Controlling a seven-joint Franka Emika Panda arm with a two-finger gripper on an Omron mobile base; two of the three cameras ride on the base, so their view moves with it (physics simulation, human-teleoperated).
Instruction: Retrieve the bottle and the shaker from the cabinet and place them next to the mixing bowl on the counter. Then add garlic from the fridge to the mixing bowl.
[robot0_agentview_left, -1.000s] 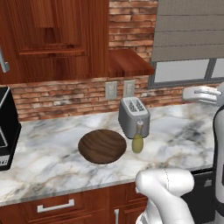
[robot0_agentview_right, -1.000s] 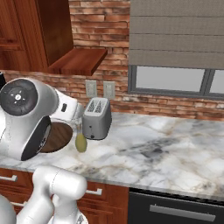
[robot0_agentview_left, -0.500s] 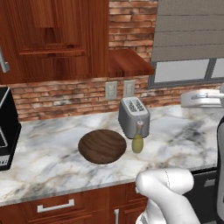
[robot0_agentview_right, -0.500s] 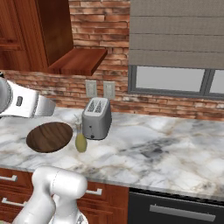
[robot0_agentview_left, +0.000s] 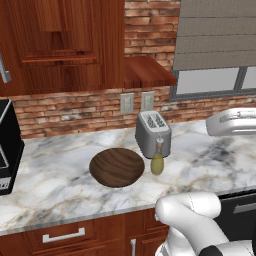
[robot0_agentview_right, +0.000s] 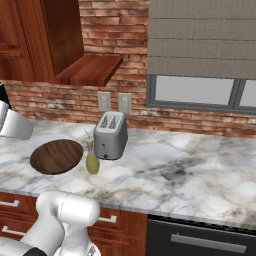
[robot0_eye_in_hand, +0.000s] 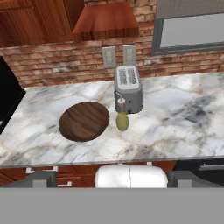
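presently judged between steps: bottle leg looks done, shaker leg judged in hand, garlic leg not yet begun.

- counter (robot0_agentview_left: 50, 185): white marble, carrying bowl, toaster and bottle.
- cabinet (robot0_agentview_left: 60, 30): on the wall, up and left of the bowl; plain shelf showing beside it. top of that shelf out of view, cannot make out any shaker.
- bowl (robot0_agentview_left: 117, 167): flat on the counter, left of the toaster, nothing seen inside.
- toaster (robot0_agentview_left: 152, 133): against the brick wall, just behind the bottle.
- bottle (robot0_agentview_left: 157, 163): upright on the counter, just beside the bowl's right rim and close in front of the toaster; whether touching either, cannot tell. placed as required.
- gripper (robot0_eye_in_hand: 113, 180): back from the counter edge, looking down over bowl and bottle; jaws spread fully apart, nothing between them, nothing held.

next move, as judged: swing up and left to the shelf beside the cabinet, find the shaker, close around its slim body with jaws level, then lift clear of the shelf edge before coming down. set-down spot wanted near the bowl, well apart from the bottle's thin neck, since a brush there could tip it. care also needed past the toaster.
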